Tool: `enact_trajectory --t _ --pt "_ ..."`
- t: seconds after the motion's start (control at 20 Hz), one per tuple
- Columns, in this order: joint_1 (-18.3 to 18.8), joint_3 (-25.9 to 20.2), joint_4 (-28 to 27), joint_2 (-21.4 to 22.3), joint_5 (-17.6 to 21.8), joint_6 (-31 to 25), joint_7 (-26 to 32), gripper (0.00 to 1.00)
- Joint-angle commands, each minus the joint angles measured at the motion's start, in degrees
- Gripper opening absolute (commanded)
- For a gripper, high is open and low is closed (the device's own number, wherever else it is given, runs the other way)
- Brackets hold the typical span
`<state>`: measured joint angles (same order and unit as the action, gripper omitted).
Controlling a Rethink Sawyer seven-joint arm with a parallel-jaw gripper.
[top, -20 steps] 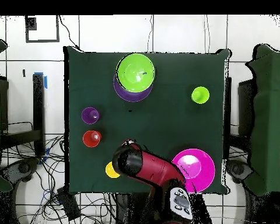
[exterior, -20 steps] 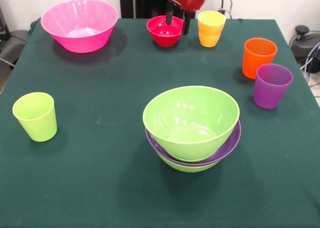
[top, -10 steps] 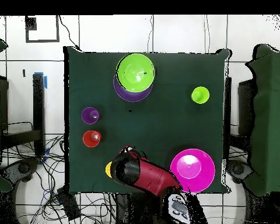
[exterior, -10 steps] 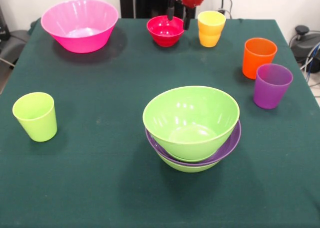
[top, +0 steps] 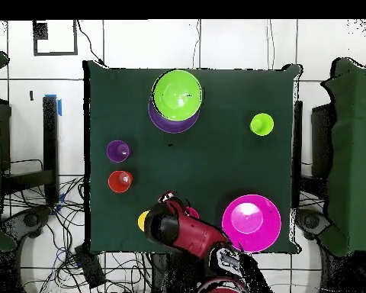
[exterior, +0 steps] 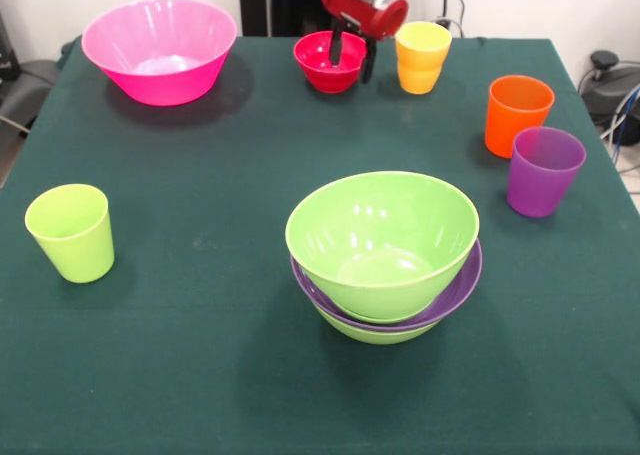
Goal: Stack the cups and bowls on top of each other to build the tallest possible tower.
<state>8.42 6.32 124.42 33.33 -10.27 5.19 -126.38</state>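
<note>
Bowls stacked green (exterior: 382, 237) on purple (exterior: 455, 287) sit mid-table, well apart from the gripper (exterior: 352, 60), which hangs open astride the red bowl's (exterior: 325, 67) rim. From overhead, the arm (top: 187, 233) hides most of that bowl.

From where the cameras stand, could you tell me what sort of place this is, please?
Most likely a robotics lab workstation: a green cloth-covered table set with plastic bowls and cups, a red Sawyer gripper over the small red bowl, and loose cables on a tiled floor.
</note>
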Motion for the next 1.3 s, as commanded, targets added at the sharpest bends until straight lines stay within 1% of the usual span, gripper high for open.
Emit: enact_trajectory --t 0.05,0.15,0.5,0.8,0.9,1.15,1.3 --pt "-0.1 -7.2 2.3 -5.7 -1.4 5.0 -14.2 1.00" --pt "-0.3 -7.2 3.2 -5.2 -1.4 5.3 -14.6 1.00" --pt "-0.6 -7.3 6.6 -0.5 -1.1 2.6 -14.9 1.00" --pt "0.5 -7.6 7.7 0.7 -0.1 2.3 -14.4 1.00" --pt "0.9 -7.7 7.9 0.3 0.3 3.0 -14.3 1.00" --pt "2.0 -8.3 6.7 -4.7 1.7 8.1 -14.7 1.00" --pt "2.2 -8.4 5.9 -6.9 2.1 10.2 -15.0 1.00"
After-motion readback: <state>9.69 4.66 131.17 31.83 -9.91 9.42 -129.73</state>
